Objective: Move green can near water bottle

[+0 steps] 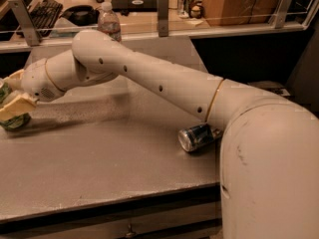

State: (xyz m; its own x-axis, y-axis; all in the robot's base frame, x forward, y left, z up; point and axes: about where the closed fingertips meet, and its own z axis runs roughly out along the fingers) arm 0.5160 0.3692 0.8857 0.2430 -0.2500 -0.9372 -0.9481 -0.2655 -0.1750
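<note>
While gripper (11, 97) overlaps green can (15, 122), water bottle (109, 22) stands apart.

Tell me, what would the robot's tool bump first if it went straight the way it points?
The green can. The tool points left and down near the left edge of the table, and the can sits right there, perhaps touching it, though depth is unclear.

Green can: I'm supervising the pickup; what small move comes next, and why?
Probably secure the green can with the claw, which sits against it at the left edge of the table; the water bottle stands far off at the back.
</note>
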